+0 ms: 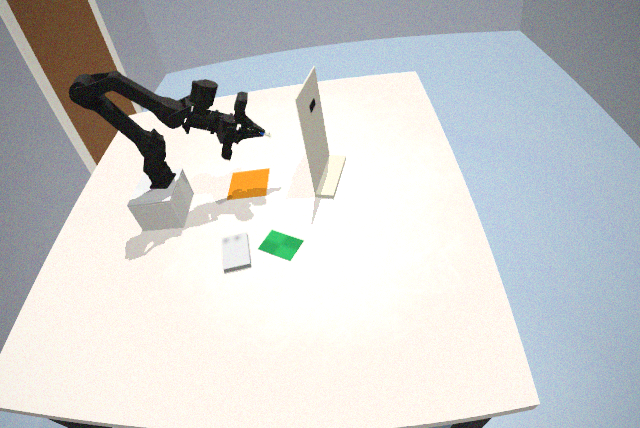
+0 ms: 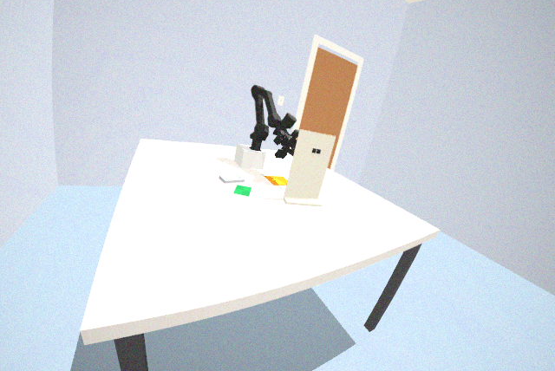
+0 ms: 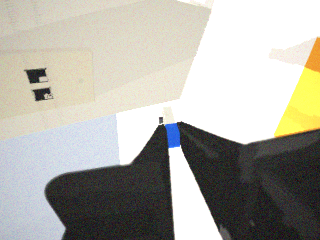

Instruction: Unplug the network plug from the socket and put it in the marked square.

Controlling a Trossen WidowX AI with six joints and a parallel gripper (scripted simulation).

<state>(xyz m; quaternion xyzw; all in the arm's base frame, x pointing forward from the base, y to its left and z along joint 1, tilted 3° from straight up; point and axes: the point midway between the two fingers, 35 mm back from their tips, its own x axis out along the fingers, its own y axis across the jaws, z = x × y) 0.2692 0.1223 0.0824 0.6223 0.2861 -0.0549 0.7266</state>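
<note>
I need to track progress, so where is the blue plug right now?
The blue plug is pinched in the gripper, in the air short of the upright panel, above the table beyond the orange square.

Black arm [image 1: 129, 103] mounted on grey block [image 1: 161, 206] at left of white table [image 1: 336, 309]
Gripper [image 1: 261, 132] closed on small blue plug [image 1: 264, 133], held in air, well apart from upright panel [image 1: 313, 126]
Dark socket [image 1: 312, 105] on panel face
Orange square [image 1: 249, 183] below gripper; green square [image 1: 280, 244] and pale flat pad [image 1: 236, 252] nearer camera
</note>
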